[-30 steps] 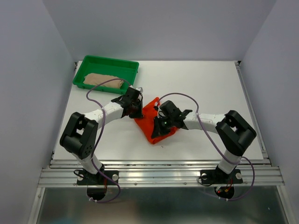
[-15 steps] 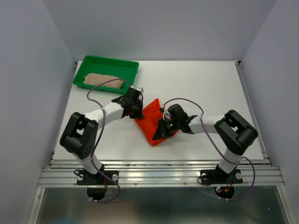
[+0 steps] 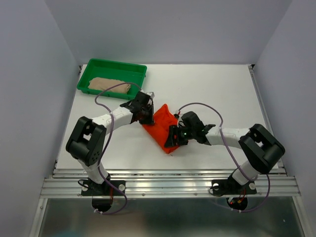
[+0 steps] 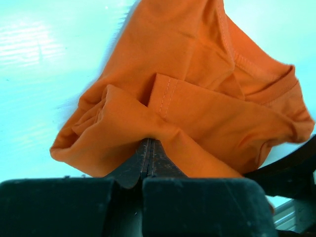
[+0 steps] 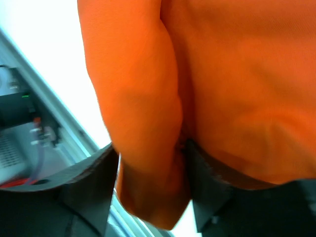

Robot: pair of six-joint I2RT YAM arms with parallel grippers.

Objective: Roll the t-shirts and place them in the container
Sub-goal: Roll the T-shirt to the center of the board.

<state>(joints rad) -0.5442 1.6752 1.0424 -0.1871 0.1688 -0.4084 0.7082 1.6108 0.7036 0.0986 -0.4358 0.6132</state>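
The orange-red t-shirt (image 3: pixel 163 124) lies bunched mid-table between both arms. My left gripper (image 3: pixel 146 117) is shut on its far-left edge; in the left wrist view the jaws (image 4: pixel 149 144) pinch a fold of the orange cloth (image 4: pixel 197 74). My right gripper (image 3: pixel 174 138) sits at the shirt's near-right corner. In the right wrist view it (image 5: pixel 150 150) stands open, with a thick roll of orange fabric (image 5: pixel 143 113) lying loosely between the spread fingers. The beige t-shirt (image 3: pixel 108 85) lies folded inside the green tray (image 3: pixel 118 64).
The green tray sits at the table's far-left corner. The metal rail (image 3: pixel 168 174) runs along the near table edge, just below the shirt. Cables loop over both arms.
My right gripper has moved slightly right along the shirt and its jaws have spread apart. The orange bundle has shifted slightly right. The left gripper keeps its pinch.
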